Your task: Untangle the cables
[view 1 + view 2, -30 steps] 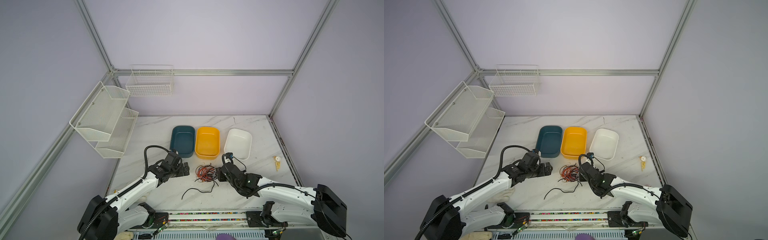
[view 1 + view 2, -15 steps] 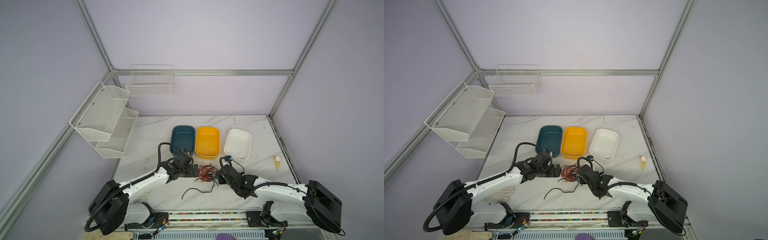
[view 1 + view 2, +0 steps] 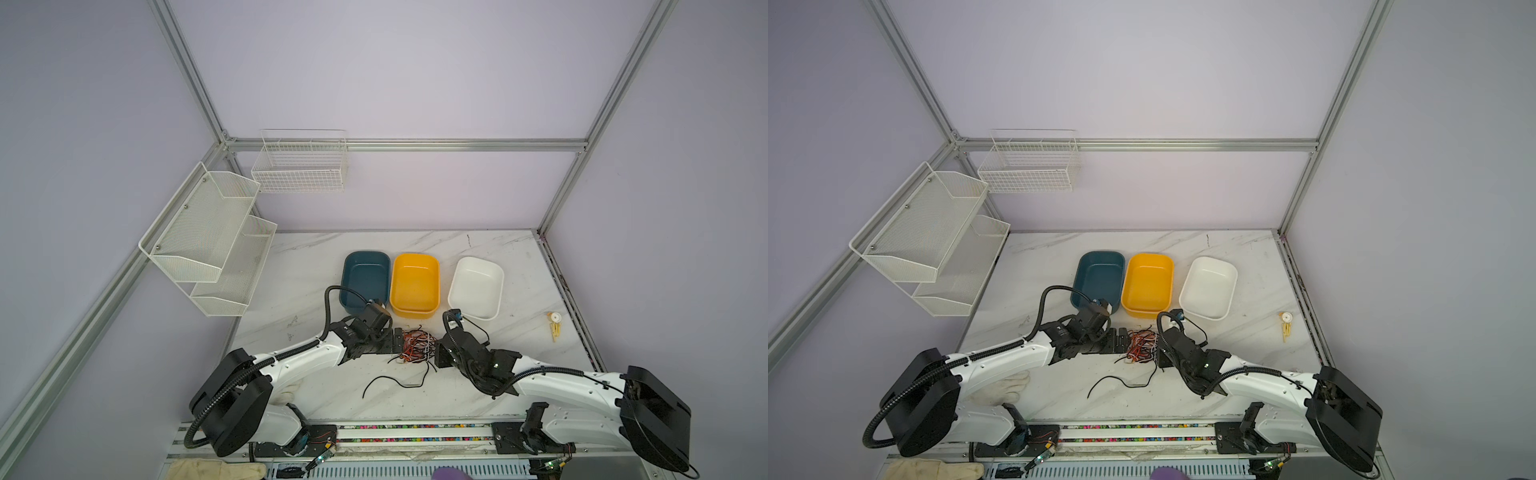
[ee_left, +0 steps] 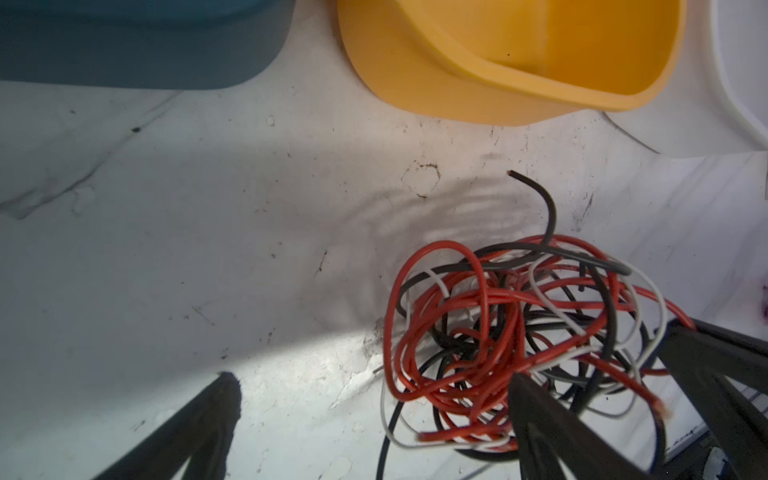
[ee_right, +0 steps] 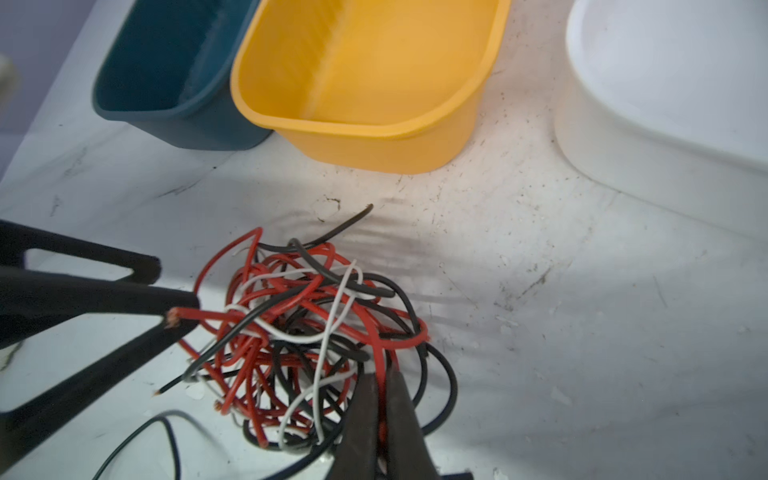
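Tangle of cables (image 3: 413,347) on the marble counter (image 3: 316,266), seen at lower centre in both top views, just below the yellow bin (image 3: 415,282). This bin stands between a teal bin (image 3: 365,274) on its left and a white bin (image 3: 476,286) on its right. Red, black and white strands loop through one another in a single knot (image 5: 316,332). One black strand (image 3: 395,380) trails from the knot toward the lower edge of the frame.

The left claw (image 3: 397,341) meets the tangle from the left side of the frame with its jaws spread wide. In the left wrist view, one finger (image 4: 536,415) sits in the edge of the knot (image 4: 519,332) and the other finger (image 4: 208,415) rests over bare counter.

The right claw (image 5: 380,376) meets the tangle from the right side of the frame. Its two fingers are pressed together, pinching a red strand at the near edge of the knot.
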Robot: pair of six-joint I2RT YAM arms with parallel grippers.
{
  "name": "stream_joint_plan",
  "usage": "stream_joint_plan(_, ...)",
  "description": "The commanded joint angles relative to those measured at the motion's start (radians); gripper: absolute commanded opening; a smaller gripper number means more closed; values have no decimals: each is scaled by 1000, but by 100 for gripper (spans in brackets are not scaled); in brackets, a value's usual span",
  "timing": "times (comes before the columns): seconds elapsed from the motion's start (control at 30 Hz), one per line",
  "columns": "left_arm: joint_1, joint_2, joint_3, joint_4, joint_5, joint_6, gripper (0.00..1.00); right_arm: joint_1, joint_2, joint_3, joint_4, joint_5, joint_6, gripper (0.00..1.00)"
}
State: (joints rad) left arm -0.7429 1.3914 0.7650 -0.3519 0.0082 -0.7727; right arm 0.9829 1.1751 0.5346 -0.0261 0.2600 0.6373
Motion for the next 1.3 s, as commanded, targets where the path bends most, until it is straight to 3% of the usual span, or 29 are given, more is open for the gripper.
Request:
stream_joint_plan(0.0, -6, 6, 61, 74, 47, -30, 99, 10, -53, 49, -7, -45, -51, 0)
stream_joint_plan(0.3, -11, 0, 7, 171, 126, -57, 98, 44, -97, 110, -11, -95, -101, 0)
stream_joint_plan(0.8, -17, -55, -120, 231, 141, -74, 80, 51, -147, 212, 31, -184, -143, 0)
stream_joint_plan(1.27, -17, -174, -222, 160, 92, -45, 82, 50, -195, 302, 33, -231, -142, 0)
